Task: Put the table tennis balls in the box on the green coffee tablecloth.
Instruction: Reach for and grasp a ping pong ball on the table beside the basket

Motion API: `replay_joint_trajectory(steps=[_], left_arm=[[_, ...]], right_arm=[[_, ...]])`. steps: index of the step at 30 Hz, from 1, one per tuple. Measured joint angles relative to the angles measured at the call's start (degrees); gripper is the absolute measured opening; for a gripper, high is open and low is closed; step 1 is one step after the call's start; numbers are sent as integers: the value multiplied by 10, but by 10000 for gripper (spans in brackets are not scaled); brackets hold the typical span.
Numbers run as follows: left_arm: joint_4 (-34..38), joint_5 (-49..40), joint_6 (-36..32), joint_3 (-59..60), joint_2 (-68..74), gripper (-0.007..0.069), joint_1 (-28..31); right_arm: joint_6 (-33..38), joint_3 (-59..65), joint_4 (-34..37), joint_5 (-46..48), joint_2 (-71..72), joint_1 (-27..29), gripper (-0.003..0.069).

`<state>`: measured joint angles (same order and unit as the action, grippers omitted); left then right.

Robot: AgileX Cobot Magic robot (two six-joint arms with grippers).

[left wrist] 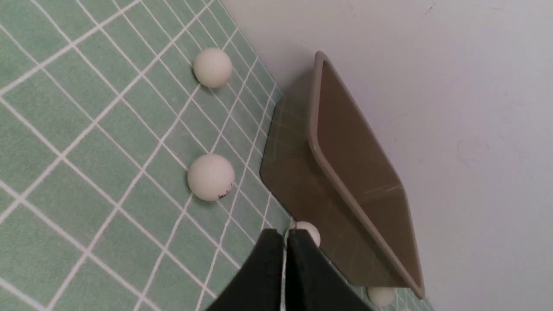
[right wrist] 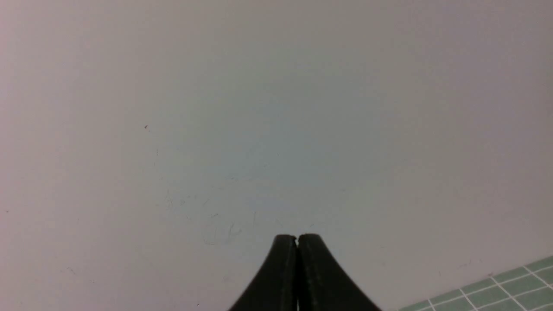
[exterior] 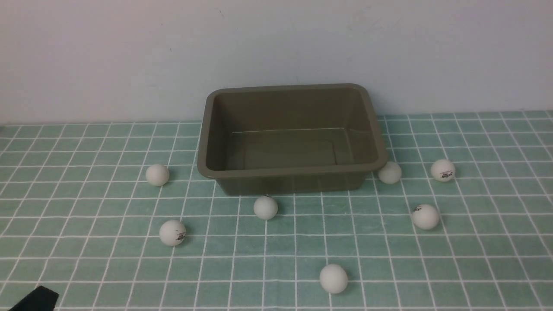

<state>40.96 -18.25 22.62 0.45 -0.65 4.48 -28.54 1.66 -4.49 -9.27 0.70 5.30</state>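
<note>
Balls (exterior: 443, 170) on tablecloth (exterior: 276, 246); dark logos on some, lettering too small. Left claw (left wrist: 278, 235), right claw (right wrist: 297, 239) closed.

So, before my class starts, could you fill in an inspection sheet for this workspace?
Surface: green coffee tablecloth with a white grid, lying flat
Table tennis balls: seven, all on the cloth outside the box; one lies nearest the robot, another just in front of the box
Box: olive-brown plastic tub, upright, empty
Clutter: nothing seen
Left claw: shut, holding nothing
Right claw: shut, holding nothing
Cables: nothing seen
Surroundings: pale wall with small marks behind the cloth
</note>
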Motion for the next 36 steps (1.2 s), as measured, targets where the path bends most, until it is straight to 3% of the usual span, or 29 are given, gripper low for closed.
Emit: replay_joint_trajectory(steps=[7,11,12,15,16,18,21,25,28,32,36], left_arm=[[17,109,-57,-29,0,-4,0],[-6,142,-154,-94,0,-4,0],[-24,144,-212,-125,0,-4,0],[-48,136,-277,-165,0,-4,0],[-64,117,-341,-195,0,-4,0],[-74,82,-389,-222,2,-4,0],[-85,-48,-505,-270,66,-4,0],[-88,-126,-520,-299,187,-4,0],[-93,-157,-520,-334,287,-4,0],[-110,-194,-525,-372,382,-4,0],[-142,-226,-537,-417,502,-4,0]], right_arm=[[-89,-1,-33,-96,0,0,-16],[-163,-61,-178,-102,0,0,-16],[-190,-91,-235,-98,-3,0,-16],[-242,-155,-356,-76,-28,0,-16],[-282,-190,-431,-62,-54,0,-16],[-327,-221,-512,-54,-89,0,-16],[-466,-292,-739,-74,-183,0,-16],[-626,-352,-911,-158,-297,0,-16],[-717,-401,-962,-237,-414,0,-16],[-780,-442,-969,-261,-533,0,-16],[-747,-480,-969,-239,-642,0,-16]])
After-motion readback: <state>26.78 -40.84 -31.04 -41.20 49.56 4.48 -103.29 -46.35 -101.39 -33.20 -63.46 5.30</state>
